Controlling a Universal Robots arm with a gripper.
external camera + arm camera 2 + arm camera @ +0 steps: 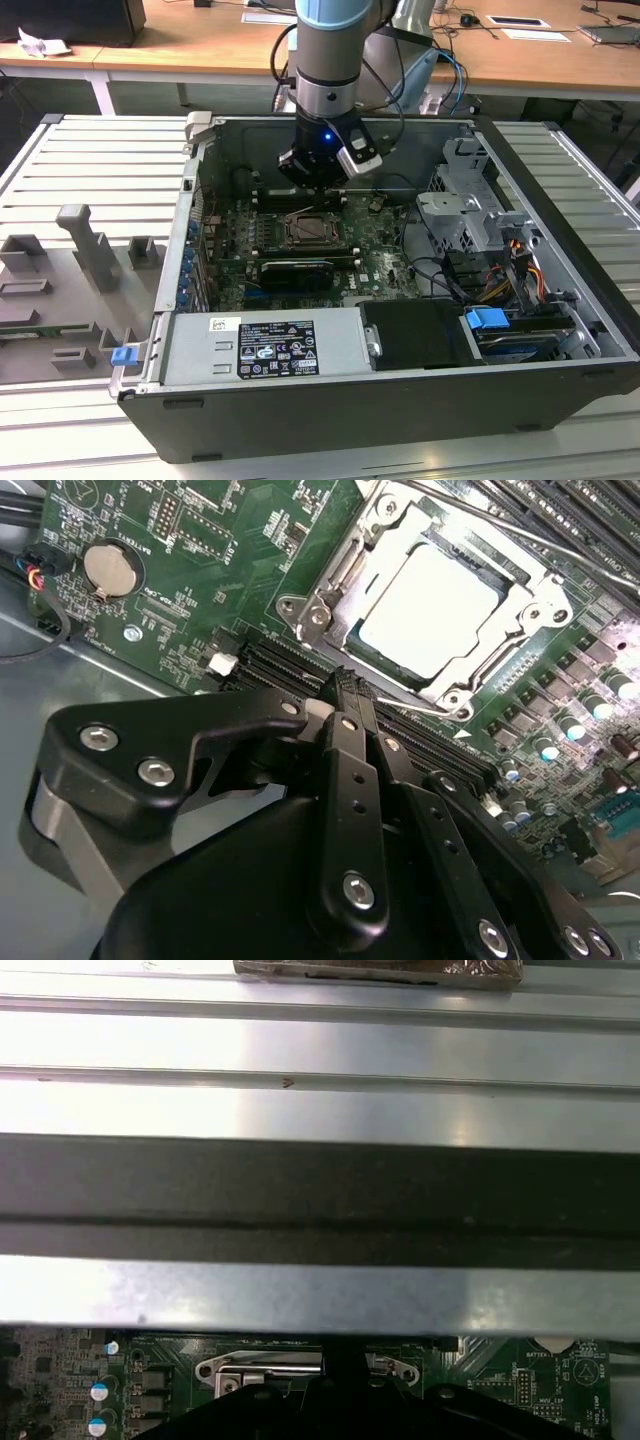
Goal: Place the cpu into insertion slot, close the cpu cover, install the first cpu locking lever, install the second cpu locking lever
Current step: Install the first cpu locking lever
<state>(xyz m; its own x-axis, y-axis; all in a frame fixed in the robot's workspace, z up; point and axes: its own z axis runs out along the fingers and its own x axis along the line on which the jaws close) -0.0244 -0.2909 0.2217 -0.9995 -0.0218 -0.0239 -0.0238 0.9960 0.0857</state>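
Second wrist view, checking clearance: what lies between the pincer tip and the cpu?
In the second wrist view, long black memory slots and the socket's silvery frame edge lie between the pincer and the cpu.

Exterior view: we look down from above and in front of the open computer case (400, 400), far enough off to take in the whole motherboard (300, 250), the arm over it, and desks beyond.

Second wrist view: we sit close behind the gripper (345, 695), looking past its black fingers (350, 780) down at the insertion slot (430, 610).

First wrist view: we face the case's metal wall (320, 1110) from very near, the motherboard (60, 1380) just below it.

Shared: all three views include the motherboard around the socket frame (300, 1368).
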